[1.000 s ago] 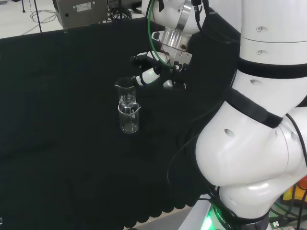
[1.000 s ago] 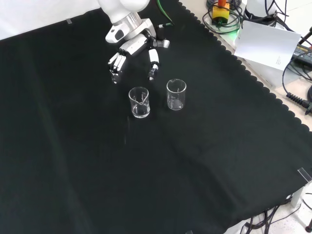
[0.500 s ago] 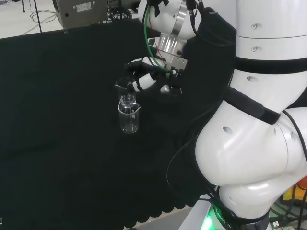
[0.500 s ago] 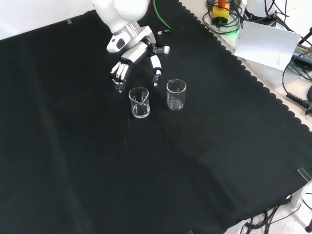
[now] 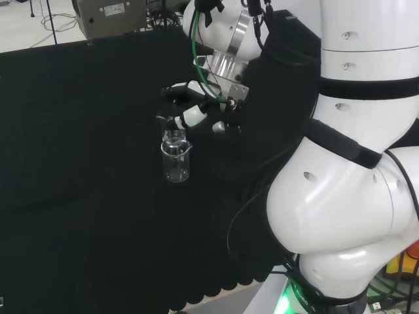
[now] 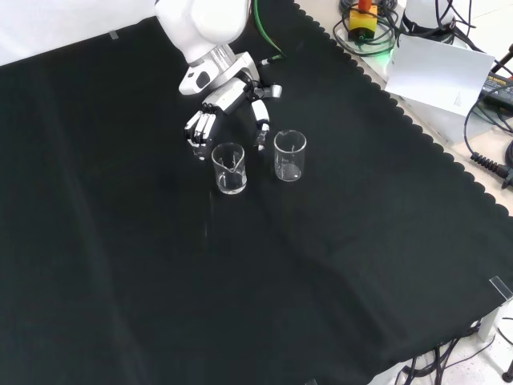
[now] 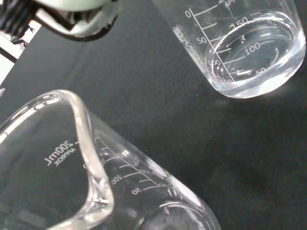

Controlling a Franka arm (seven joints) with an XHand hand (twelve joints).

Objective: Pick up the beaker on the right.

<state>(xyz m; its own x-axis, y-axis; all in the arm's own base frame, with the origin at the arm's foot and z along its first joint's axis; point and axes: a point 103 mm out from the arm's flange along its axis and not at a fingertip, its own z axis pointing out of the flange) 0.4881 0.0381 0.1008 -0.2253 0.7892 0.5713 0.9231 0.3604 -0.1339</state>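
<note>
You see black cloth with a scalloped edge covering the bench. Cables and a white card lie beyond it, and a grey box sits behind.

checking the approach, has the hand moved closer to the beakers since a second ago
Yes. In the front view the hand has come down toward the two beakers, which stayed put; its fingers now sit just above the left beaker, beside the right beaker.

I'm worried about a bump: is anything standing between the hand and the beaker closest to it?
Nothing visible does. In the front view the hand hangs open just behind the left beaker, with no ware between them. The other beaker stands to the right of that one, apart from it and off the hand's path.
</note>
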